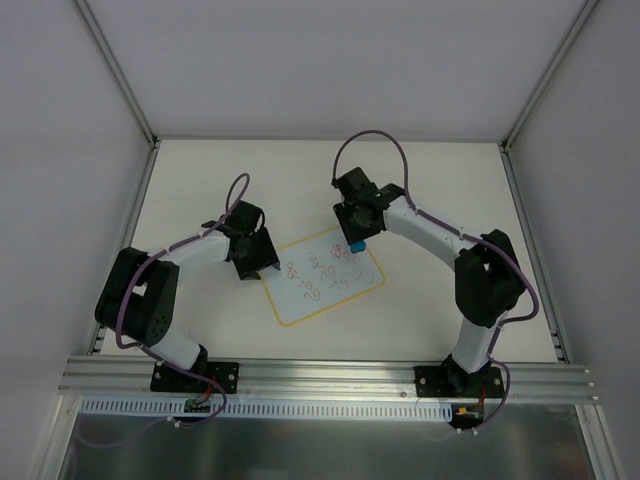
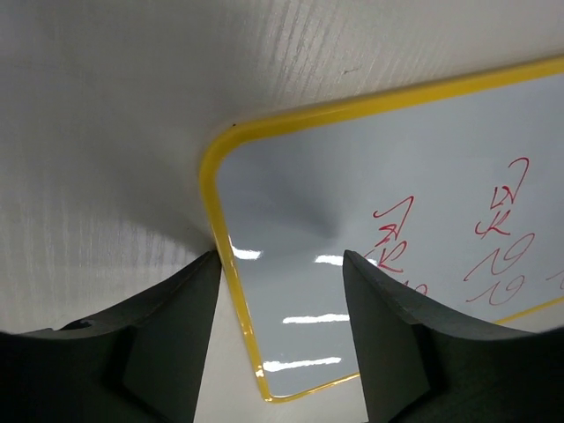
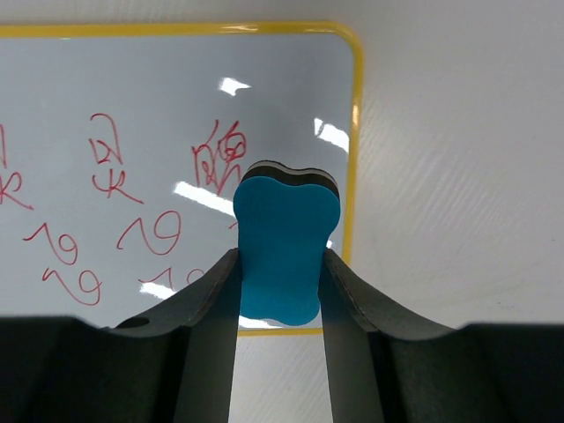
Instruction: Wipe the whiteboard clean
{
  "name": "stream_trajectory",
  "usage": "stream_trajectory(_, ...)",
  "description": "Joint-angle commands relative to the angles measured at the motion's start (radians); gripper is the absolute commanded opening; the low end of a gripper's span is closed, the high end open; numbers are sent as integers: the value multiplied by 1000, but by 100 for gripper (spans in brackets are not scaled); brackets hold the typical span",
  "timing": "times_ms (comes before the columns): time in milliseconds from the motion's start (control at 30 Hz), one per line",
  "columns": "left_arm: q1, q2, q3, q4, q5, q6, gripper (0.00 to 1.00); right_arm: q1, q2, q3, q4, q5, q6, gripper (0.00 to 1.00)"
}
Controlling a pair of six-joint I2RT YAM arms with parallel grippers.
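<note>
Right claw [image 3: 280,264] clamps blue eraser [image 3: 284,229] above whiteboard [image 3: 132,97] (red scribbles [image 3: 115,167] present); left claw [image 2: 280,260] agape, straddling its yellow rim [image 2: 231,264].

Left arm [image 1: 160,270]: bent, reaching toward 1 o'clock.
Left gripper [image 2: 280,264]: fingers wide apart.
Right arm [image 1: 450,245]: bent, reaching toward 11 o'clock.
Right gripper [image 3: 279,260]: squeezing a blue eraser [image 3: 286,220].

The left arm [image 1: 140,295] and right arm [image 1: 430,228] share black joint housings, white tubular links and a thin purple cable [image 1: 371,134] looping along each. Black base plates [image 1: 180,378] sit on the ribbed aluminium rail [image 1: 320,372]; farthest from that rail, matte dark-grey fingers [image 2: 167,344] taper smoothly.
</note>
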State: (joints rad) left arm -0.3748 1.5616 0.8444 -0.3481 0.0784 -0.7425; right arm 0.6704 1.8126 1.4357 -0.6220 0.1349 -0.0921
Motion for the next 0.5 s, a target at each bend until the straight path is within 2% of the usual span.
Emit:
stream_trajectory(0, -10, -8, -14, -31, -29, -21, 57, 56, -29, 23, 13, 6, -35, 21)
stream_trajectory(33, -7, -14, -27, -31, -44, -14, 49, 64, -24, 29, 13, 9, -41, 21)
stream_trajectory(167, 30, -12, -41, -35, -66, 5, 38, 112, 17, 69, 11, 11, -47, 20)
stream_trajectory(233, 57, -6, -41, -35, -72, 12, 35, 136, 43, 87, 11, 9, -47, 16)
stream_trajectory(400, 109, 17, -25, -38, -98, 51, 26, 181, 103, 163, 11, 9, -28, 12)
stream_trajectory(467, 129, 28, -18, -40, -92, 61, 25, 199, 140, 198, 11, 6, -12, 12)
